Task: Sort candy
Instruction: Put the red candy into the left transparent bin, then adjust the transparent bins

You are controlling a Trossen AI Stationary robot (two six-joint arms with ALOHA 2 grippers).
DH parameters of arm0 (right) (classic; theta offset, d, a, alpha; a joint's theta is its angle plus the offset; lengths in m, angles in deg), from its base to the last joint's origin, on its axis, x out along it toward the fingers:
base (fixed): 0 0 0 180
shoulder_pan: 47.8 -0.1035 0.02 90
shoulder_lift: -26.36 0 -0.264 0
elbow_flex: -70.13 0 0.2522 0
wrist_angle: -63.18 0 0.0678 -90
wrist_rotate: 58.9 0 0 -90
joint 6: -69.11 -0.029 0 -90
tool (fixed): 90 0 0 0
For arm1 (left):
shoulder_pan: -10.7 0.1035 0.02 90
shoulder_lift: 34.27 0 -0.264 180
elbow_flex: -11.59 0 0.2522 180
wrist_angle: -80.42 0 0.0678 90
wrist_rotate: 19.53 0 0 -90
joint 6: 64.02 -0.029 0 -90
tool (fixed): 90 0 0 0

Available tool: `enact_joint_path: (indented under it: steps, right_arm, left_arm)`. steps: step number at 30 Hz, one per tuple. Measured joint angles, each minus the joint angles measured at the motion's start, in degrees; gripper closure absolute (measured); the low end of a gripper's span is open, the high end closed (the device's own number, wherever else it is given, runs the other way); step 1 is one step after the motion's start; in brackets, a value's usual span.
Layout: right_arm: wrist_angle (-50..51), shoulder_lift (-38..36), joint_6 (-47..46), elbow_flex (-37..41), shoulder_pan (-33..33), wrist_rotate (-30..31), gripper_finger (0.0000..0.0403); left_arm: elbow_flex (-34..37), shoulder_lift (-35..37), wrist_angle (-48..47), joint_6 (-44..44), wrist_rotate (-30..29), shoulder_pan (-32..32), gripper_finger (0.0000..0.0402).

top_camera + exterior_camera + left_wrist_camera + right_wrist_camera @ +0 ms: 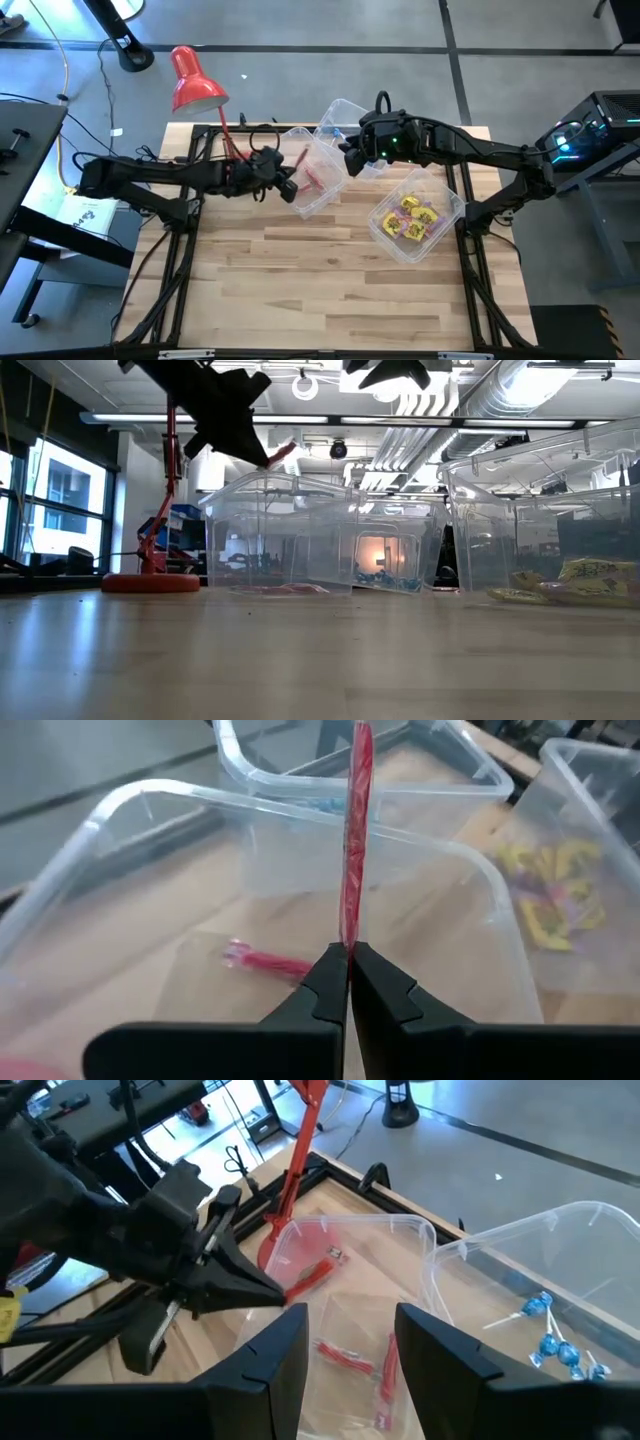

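Wooden tabletop under me, three clear bins clustered at its far middle. My left gripper is clamped shut on one slim red stick, whose long axis runs straight out ahead from my fingertips, over the left bin. That bin sits directly below the stick, so I judge a simple release is what's next. Inside it I count about three red sticks already. My right gripper hovers just across the same bin, jaws apart, holding nothing. Blue lollipops, roughly four, lie in the far bin; yellow packets, several, fill the right one.
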Motion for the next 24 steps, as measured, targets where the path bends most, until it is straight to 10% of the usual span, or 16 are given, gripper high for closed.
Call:
enact_joint_path:
  steps: [11,24]
  right_arm:
    - [2.8,0.0,0.0,0.0,0.0,-0.3,0.0258]
    - [5.9,0.7,-0.1,0.0,0.0,-1.7,0.0258]
  left_arm:
    - [-1.0,-1.1,-0.5,-2.3,-0.3,2.3,0.0385]
    - [-1.0,-0.9,3.9,-2.7,4.2,2.3,0.0264]
